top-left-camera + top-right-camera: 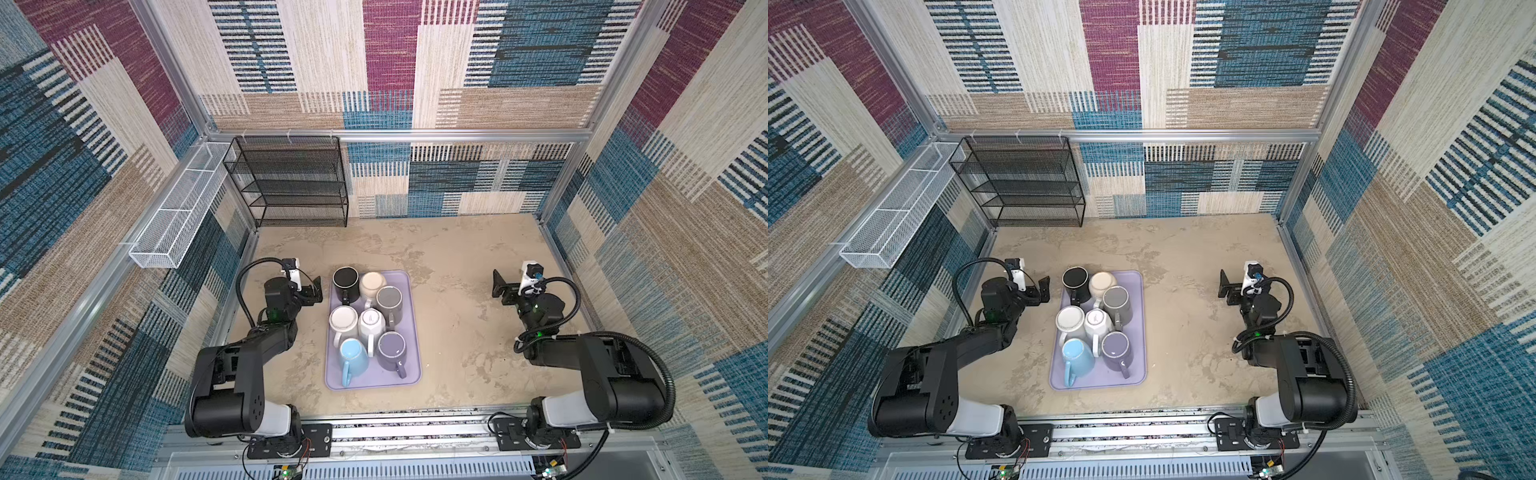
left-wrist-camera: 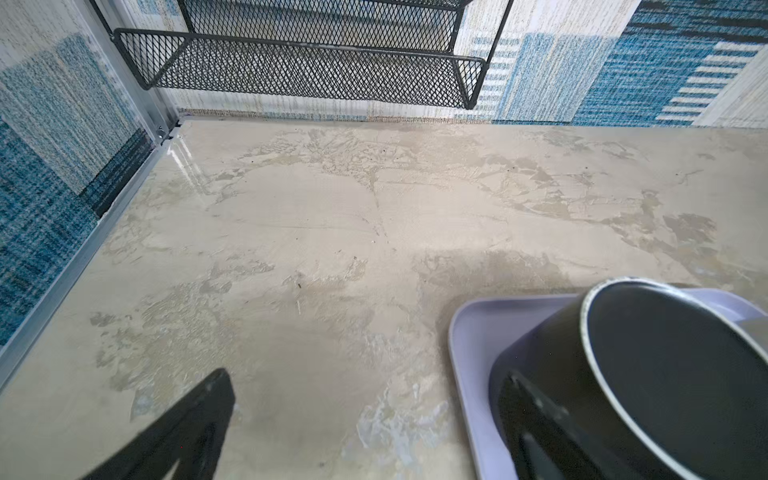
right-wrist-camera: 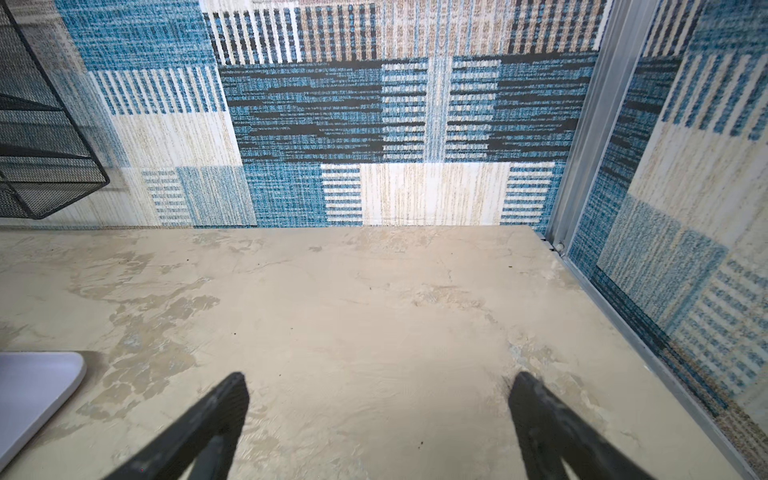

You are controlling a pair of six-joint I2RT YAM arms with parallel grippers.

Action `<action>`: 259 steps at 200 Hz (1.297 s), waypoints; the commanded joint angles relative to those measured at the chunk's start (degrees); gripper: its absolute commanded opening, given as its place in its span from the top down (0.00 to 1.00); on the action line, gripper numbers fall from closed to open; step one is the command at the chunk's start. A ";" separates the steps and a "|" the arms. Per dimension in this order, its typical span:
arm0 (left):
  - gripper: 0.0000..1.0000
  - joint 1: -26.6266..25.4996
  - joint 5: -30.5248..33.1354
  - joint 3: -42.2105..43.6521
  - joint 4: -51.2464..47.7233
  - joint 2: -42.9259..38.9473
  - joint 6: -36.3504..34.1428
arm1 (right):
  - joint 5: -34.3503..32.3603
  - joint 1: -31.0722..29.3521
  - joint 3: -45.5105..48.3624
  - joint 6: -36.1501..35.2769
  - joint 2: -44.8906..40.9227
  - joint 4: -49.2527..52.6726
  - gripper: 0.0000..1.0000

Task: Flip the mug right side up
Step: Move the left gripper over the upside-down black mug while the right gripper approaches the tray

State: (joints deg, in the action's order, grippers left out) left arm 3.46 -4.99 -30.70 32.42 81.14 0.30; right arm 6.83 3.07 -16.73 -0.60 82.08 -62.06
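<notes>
Seven mugs sat bottoms-up in both top views, crammed together on a lavender tray [image 1: 374, 384] in the middle of the table [image 1: 457, 257]. The black mug [image 1: 345, 279] stood at the tray's far left corner. The left gripper [image 1: 314, 291] hung just beside it with jaws spread wide and nothing in them, so I'd guess that was the mug being lined up. The right gripper [image 1: 498, 286] was parked well apart over bare table, also wide and empty, probably just to keep out of the way. In the left wrist view the black mug [image 2: 665, 374] filled one corner, pale foot ring facing up, sitting on the tray [image 2: 473, 332]. One finger [image 2: 536, 424] overlapped the mug's side and the other finger [image 2: 199, 424] was over bare table, so as far as I could tell the jaws weren't around it yet. In the right wrist view the gripper [image 3: 380, 378] framed only table, with a tray corner [image 3: 37, 382] at the edge. No mug was flipped yet, and with the mugs packed that tight, I'd expect the grab to need care.
</notes>
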 commanded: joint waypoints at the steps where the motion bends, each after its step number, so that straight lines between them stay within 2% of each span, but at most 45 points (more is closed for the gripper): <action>1: 0.00 -0.97 4.09 -2.96 -8.53 -3.95 1.01 | -0.83 -0.40 -2.42 0.21 -1.70 6.87 0.00; 14: 0.00 -1.39 3.45 -6.68 -14.66 -6.16 3.70 | -1.29 -1.15 -3.64 -0.22 -3.60 10.01 0.00; 36: 0.07 -4.50 4.22 -13.69 -24.08 -8.00 5.97 | 1.03 -2.25 -5.83 1.65 -8.25 16.21 0.00; 57: 0.08 -6.47 -0.70 -20.97 -34.53 -7.67 9.24 | 3.28 -4.13 -9.31 1.27 -12.16 24.61 0.00; 96: 0.06 -15.23 4.53 -27.06 -45.87 -8.02 10.25 | 5.82 -5.66 -14.04 0.97 -17.29 34.17 0.00; 138: 0.04 -19.43 6.67 -31.31 -57.28 -8.09 15.38 | 10.86 -8.71 -18.93 6.25 -17.09 41.12 0.00; 174: 0.07 -21.16 9.87 -31.19 -62.69 -7.60 18.25 | 8.26 -16.26 -22.05 7.53 -14.87 47.19 0.00; 187: 0.11 -21.34 10.93 -31.26 -64.96 -6.79 19.08 | 7.86 -18.05 -22.64 8.53 -13.59 48.57 0.00; 218: 0.19 -21.58 10.61 -30.99 -65.95 -4.66 19.66 | 8.13 -20.56 -22.85 11.86 -10.52 50.79 0.00; 259: 0.24 -21.83 9.06 -33.63 -66.61 1.15 19.05 | 8.72 -21.79 -19.64 19.73 -9.43 50.90 0.00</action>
State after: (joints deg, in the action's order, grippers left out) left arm -18.22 4.40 -62.39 -32.73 80.01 18.35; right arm 15.07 -18.41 -37.69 12.80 72.12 -12.03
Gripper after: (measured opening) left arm 0.791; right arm 0.996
